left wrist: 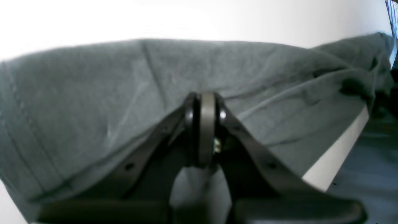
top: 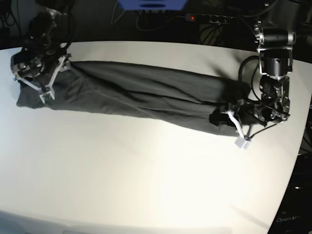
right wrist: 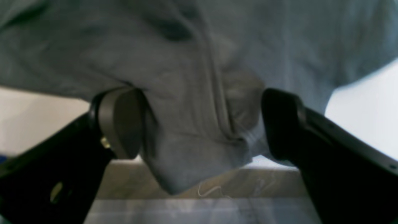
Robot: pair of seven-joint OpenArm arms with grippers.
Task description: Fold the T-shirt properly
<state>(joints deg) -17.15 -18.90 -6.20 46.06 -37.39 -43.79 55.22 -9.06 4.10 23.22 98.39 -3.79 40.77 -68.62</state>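
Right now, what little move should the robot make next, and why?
Probably close the right hand on the T-shirt: it stands open with cloth loose between its fingers, while the left hand is shut at the other end.

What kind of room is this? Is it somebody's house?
Probably not a house; it looks like a robot lab or workshop. Two robot arms work a dark T-shirt on a bare white table, and a power strip with cables sits behind it.

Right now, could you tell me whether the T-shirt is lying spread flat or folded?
Folded lengthwise: the T-shirt lies as a long, narrow, wrinkled band across the table, not spread flat. How many layers it has cannot be told.
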